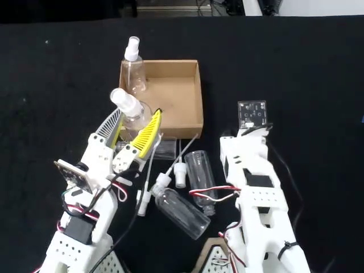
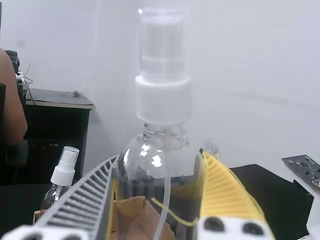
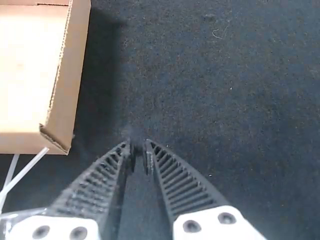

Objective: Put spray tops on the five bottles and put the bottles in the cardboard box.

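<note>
One capped bottle [image 1: 134, 71] stands upright in the cardboard box's [image 1: 176, 99] back left corner. A second capped bottle [image 1: 129, 107], nozzle up and slightly tilted, is clamped in the left gripper [image 1: 137, 122] at the box's front left corner. Three uncapped bottles [image 1: 182, 213] [image 1: 202, 170] [image 1: 165, 149] lie flat before its front edge among three loose spray tops [image 1: 143, 202] [image 1: 181, 173] [image 1: 163, 181], while the right gripper [image 3: 138, 150] hangs off its front right corner, jaws nearly together, empty.
</note>
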Motion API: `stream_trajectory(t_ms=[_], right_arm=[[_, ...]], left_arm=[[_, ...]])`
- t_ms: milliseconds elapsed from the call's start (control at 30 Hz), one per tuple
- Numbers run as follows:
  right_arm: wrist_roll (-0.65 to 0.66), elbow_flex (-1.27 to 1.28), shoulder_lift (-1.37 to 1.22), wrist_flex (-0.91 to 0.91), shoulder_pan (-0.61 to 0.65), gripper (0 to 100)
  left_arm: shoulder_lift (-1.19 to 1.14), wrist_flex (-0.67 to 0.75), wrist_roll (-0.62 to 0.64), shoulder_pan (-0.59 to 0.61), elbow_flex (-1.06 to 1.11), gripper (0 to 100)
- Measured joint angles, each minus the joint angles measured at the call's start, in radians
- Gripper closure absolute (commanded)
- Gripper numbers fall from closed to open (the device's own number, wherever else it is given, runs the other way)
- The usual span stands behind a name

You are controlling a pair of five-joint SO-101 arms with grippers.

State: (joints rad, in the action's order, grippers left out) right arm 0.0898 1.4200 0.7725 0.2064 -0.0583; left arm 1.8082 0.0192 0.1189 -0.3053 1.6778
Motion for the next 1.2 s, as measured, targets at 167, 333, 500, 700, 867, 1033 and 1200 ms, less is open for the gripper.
stream_trajectory(t_ms=[167, 333, 500, 700, 867, 1033, 1200], right_arm=[[0.0, 0.0, 0.0, 0.0, 0.0, 98.7], [0.0, 0.0, 0.0, 0.0, 0.0, 98.7], [0.0, 0.0, 0.0, 0.0, 0.0, 98.7], [0.0, 0.0, 0.0, 0.0, 0.0, 98.7], [0.0, 0.0, 0.0, 0.0, 0.0, 98.7], [0.0, 0.0, 0.0, 0.0, 0.0, 98.7], [0.0, 0.0, 0.0, 0.0, 0.0, 98.7]], left_arm=[[-0.002, 0.078, 0.0, 0.1, 0.0, 97], [0.0, 0.249, 0.0, 0.175, 0.0, 97], [-0.052, 0.244, 0.0, 0.183, 0.002, 97], [-0.39, 0.244, 0.0, 0.186, -0.18, 97], [-0.802, 0.399, 0.0, 0.186, -0.331, 97], [-1.18, 0.752, 0.0, 0.187, -0.339, 97], [-1.484, 1.002, 0.0, 0.186, -0.414, 97]])
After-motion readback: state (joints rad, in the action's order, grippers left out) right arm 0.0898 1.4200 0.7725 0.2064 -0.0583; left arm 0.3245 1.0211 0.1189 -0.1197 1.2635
